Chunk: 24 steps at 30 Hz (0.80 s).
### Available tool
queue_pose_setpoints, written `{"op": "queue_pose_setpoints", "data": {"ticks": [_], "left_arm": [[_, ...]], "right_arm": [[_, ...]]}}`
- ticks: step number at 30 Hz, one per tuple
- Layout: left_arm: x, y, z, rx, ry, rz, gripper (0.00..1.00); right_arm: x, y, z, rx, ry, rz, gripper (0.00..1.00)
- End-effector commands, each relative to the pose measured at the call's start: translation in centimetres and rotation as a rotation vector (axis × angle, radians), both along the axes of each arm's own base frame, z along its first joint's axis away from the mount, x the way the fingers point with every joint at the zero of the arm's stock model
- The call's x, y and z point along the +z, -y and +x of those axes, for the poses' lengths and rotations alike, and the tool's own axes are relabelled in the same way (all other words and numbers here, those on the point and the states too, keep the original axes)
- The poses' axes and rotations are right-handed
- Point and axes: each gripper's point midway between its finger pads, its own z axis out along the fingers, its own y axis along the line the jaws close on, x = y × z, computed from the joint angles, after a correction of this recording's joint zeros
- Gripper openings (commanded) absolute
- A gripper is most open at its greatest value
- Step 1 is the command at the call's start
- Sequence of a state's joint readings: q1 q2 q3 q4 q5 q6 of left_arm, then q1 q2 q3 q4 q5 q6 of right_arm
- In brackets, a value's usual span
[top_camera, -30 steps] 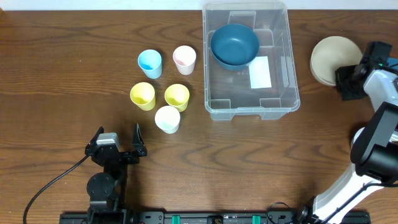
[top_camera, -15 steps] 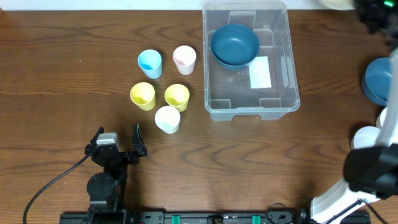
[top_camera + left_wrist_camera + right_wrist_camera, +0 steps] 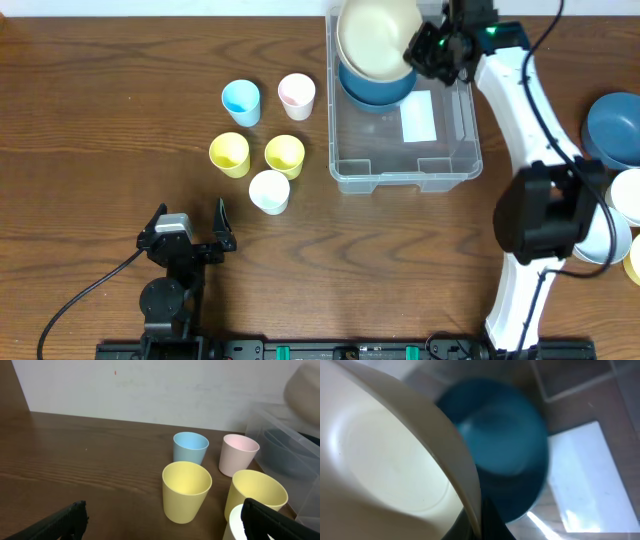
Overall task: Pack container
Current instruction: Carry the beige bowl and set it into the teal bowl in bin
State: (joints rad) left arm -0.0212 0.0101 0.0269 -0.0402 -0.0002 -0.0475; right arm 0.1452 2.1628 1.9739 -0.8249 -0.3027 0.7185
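The right gripper is pinching the rim of a cream bowl with its jaws closed tight on the thin edge, and it is holding the bowl tilted in the upper middle of the overhead frame. In the right wrist view the pale bowl is filling the left half of the picture, its rim running down to the fingers at the bottom edge. The bowl is hanging over a dark blue bowl that is sitting in the far end of the container; whether the two bowls are touching cannot be told. The container is standing on the wooden table right of centre in the upper part of the overhead frame, with a white label showing on its base beside the blue bowl. Another blue bowl is lying at the right edge of the frame. The left gripper is hovering still above the table in the lower left, its jaws standing wide apart and holding nothing. Ahead of it, left of the container, five cups are standing upright: a light blue cup, a pink cup, two yellow cups and a white cup.
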Motion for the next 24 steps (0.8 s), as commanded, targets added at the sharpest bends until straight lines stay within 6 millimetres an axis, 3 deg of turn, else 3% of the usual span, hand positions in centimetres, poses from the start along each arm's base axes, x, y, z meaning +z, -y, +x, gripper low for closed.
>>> {"op": "queue_pose_setpoints", "data": {"ticks": [1,6,8,10,13,16,17,20,21,24], "left_arm": [[-1.8,-0.3,-0.1,0.014,-0.051,0.02,0.98],[-1.8,-0.3,-0.1,0.014,-0.051,0.02,0.98],[-1.8,-0.3,-0.1,0.015,-0.051,0.019,0.98],[-1.8,-0.3,-0.1,0.015,-0.051,0.02,0.98],[-1.8,-0.3,-0.1,0.014,-0.051,0.02,0.98],[-1.8,-0.3,-0.1,0.015,-0.051,0.02,0.98],[-1.8,-0.3,-0.1,0.014,-0.051,0.02,0.98],[-1.8,-0.3,-0.1,0.014,-0.051,0.02,0.98],[-1.8,-0.3,-0.1,0.014,-0.051,0.019,0.98],[-1.8,-0.3,-0.1,0.014,-0.051,0.02,0.98]], "right_arm": [[0.3,0.3,0.2,-0.015,0.006,-0.008,0.01],[-2.0,0.5,0.4,-0.021,-0.032,-0.028,0.05],[-2.5,0.5,0.5,-0.022,-0.039,-0.03,0.17],[-2.8,0.6,0.6,-0.024,-0.043,-0.035,0.41],[-2.9,0.8,0.7,-0.031,-0.04,-0.046,0.54],[-1.6,1.2,1.3,-0.024,0.001,-0.049,0.58],[-0.6,1.5,1.6,-0.018,0.028,-0.052,0.61],[4.9,3.2,2.6,-0.008,0.149,-0.074,0.77],[8.2,4.8,2.8,-0.03,0.207,-0.082,0.84],[15.0,10.2,2.1,-0.153,0.299,-0.117,0.91]]}}
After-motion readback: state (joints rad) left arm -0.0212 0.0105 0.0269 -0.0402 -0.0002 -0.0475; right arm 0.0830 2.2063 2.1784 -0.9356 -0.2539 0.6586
